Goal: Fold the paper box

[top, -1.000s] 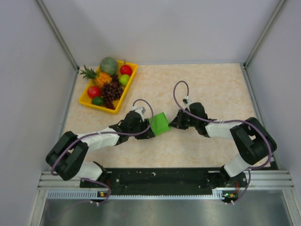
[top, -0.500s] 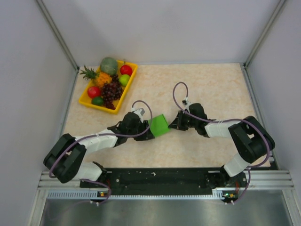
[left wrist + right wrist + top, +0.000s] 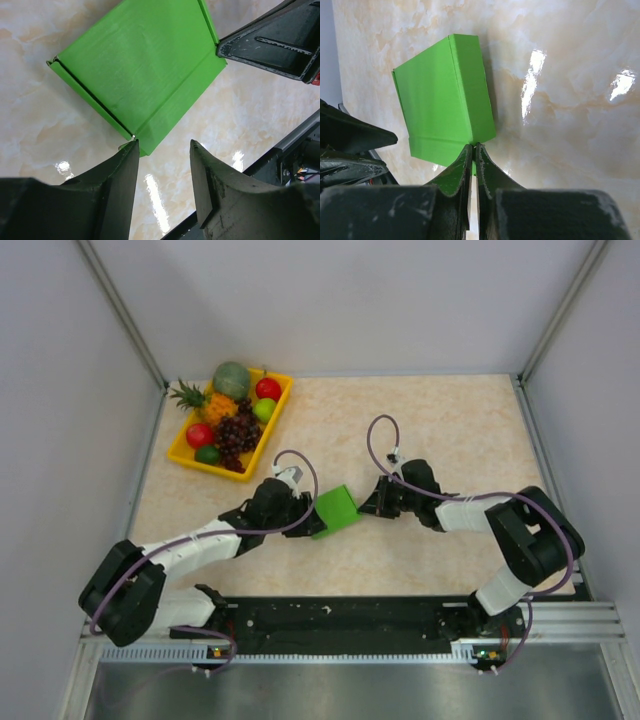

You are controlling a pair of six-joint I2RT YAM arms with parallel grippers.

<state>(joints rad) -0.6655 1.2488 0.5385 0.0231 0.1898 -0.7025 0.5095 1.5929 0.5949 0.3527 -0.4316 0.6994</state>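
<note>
Pinching a green box (image 3: 337, 507) by one corner, with the arms facing each other at mid-table.
The box lies on the marbled table (image 3: 450, 430) between the two arms, a compact folded rectangle with creased side panels. The right gripper (image 3: 473, 150) has its fingers pressed together on the box's nearest corner, and the right wrist view shows a sliver of green between them. The left gripper (image 3: 162, 145) has its fingers apart with nothing between them. One fingertip (image 3: 131, 150) touches the opposite corner of the box, while the other hangs clear of it over bare table. The grippers meet the box from opposite sides, left and right. A yellow tray (image 3: 176, 451) of fruit sits well apart, at the far left of the table.
</note>
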